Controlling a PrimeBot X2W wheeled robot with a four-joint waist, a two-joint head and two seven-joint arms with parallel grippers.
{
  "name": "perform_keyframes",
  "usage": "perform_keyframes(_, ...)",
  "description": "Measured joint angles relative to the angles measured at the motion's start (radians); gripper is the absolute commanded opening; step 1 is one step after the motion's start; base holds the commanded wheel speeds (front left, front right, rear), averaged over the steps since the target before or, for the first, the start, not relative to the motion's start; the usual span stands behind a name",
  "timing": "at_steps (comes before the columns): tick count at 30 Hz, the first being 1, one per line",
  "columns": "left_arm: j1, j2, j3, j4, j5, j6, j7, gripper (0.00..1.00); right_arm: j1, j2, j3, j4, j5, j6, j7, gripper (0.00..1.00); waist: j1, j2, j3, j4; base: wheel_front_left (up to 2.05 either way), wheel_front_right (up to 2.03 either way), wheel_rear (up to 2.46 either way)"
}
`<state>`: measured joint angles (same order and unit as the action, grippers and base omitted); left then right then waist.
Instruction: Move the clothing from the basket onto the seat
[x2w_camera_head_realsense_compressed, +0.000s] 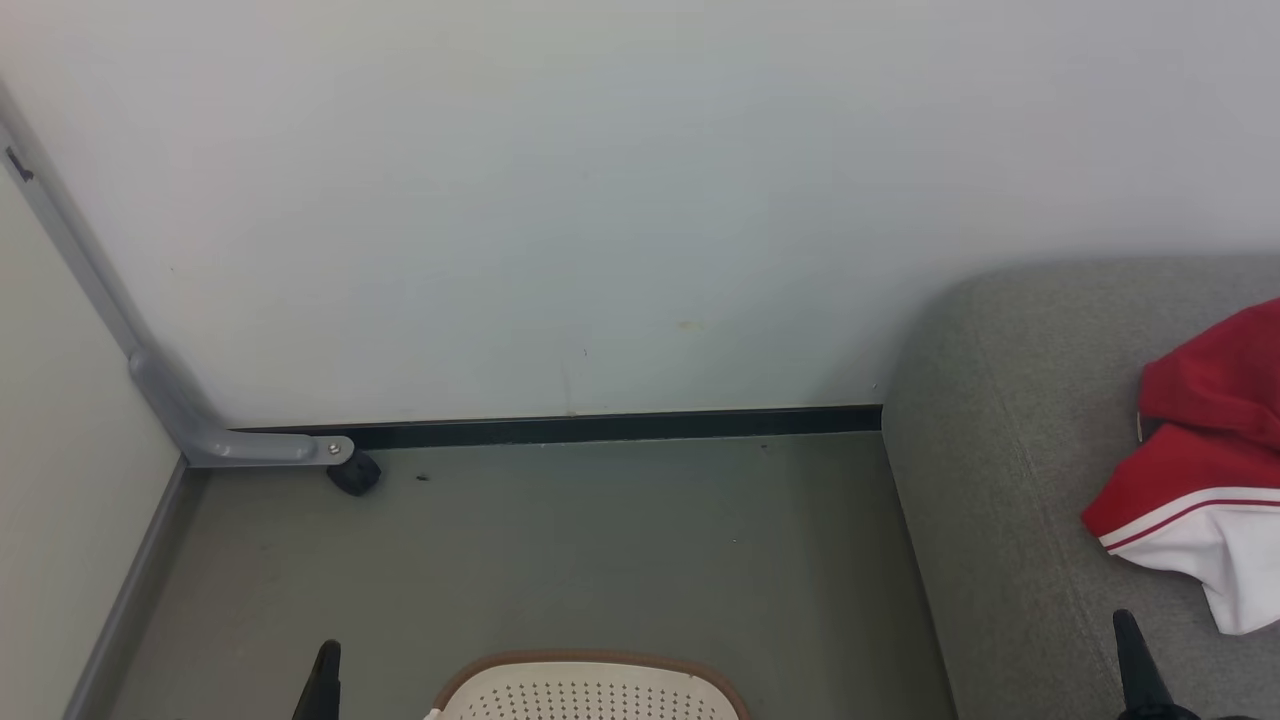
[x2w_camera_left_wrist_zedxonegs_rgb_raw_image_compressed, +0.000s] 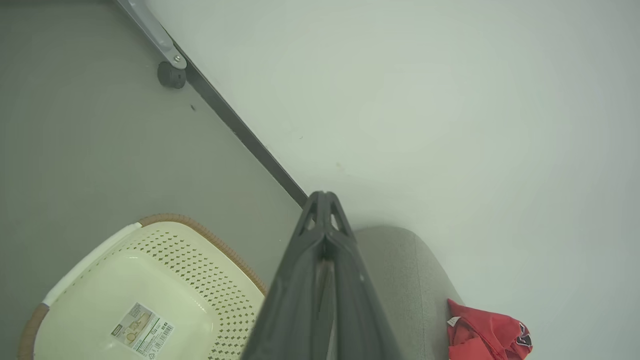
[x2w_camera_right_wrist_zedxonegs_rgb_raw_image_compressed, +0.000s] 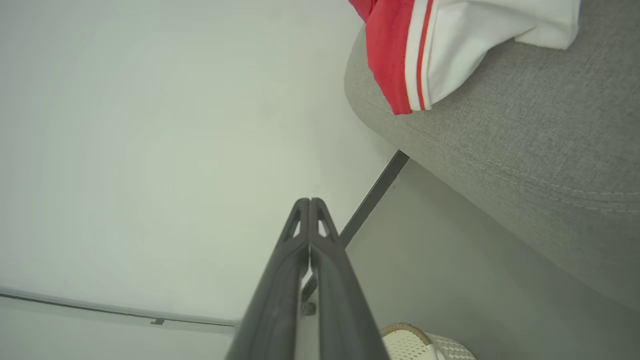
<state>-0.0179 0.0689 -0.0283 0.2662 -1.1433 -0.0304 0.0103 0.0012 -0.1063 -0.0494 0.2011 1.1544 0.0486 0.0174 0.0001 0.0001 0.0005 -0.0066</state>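
Both pincers were pressed fully together, holding nothing, the left gripper (x2w_camera_left_wrist_zedxonegs_rgb_raw_image_compressed: 325, 197) near the basket (x2w_camera_left_wrist_zedxonegs_rgb_raw_image_compressed: 200, 260) and the right gripper (x2w_camera_right_wrist_zedxonegs_rgb_raw_image_compressed: 309, 202) by the seat (x2w_camera_right_wrist_zedxonegs_rgb_raw_image_compressed: 525, 150). Red-and-white clothing (x2w_camera_head_realsense_compressed: 1200, 450) lay on that grey seat, apart from the basket standing on the floor (x2w_camera_head_realsense_compressed: 600, 540).

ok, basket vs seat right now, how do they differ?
Material: the basket is cream perforated plastic with a brown rim; the seat is plain grey fabric. Load: the basket's visible inside is bare down to a label on its bottom; the seat carries the red-and-white clothing. Level: the basket stands on the floor; the seat's top is raised above it. Shared: rounded outlines, both near the white wall.
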Motion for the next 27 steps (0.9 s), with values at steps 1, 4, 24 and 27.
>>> perform_keyframes(1, 0.000, 0.000, 0.004, 0.002, -0.016, -0.006, 0.006, 0.00, -0.002, 0.002, -0.002, 0.002, 0.010, 0.003, 0.000, 0.00, 0.0000, 0.0000, 0.000, 0.000, 0.00, 0.00, 0.00)
perform_keyframes(4, 0.000, -0.002, 0.016, 0.007, -0.055, -0.012, 0.015, 0.00, -0.014, 0.008, -0.008, 0.008, 0.051, 0.007, 0.010, 0.00, 0.0000, -0.0001, 0.000, 0.001, 0.00, 0.00, 0.00)
perform_keyframes(24, -0.036, -0.015, 0.080, 0.021, -0.308, -0.061, 0.070, 0.00, -0.058, 0.044, -0.059, 0.067, 0.305, 0.048, 0.064, 0.00, 0.0000, -0.0001, 0.001, 0.005, 0.00, 0.00, 0.00)
perform_keyframes(27, -0.041, -0.017, 0.088, 0.022, -0.350, -0.070, 0.077, 0.00, -0.060, 0.049, -0.067, 0.075, 0.339, 0.053, 0.072, 0.00, 0.0000, 0.0000, 0.001, 0.005, 0.00, 0.00, 0.00)
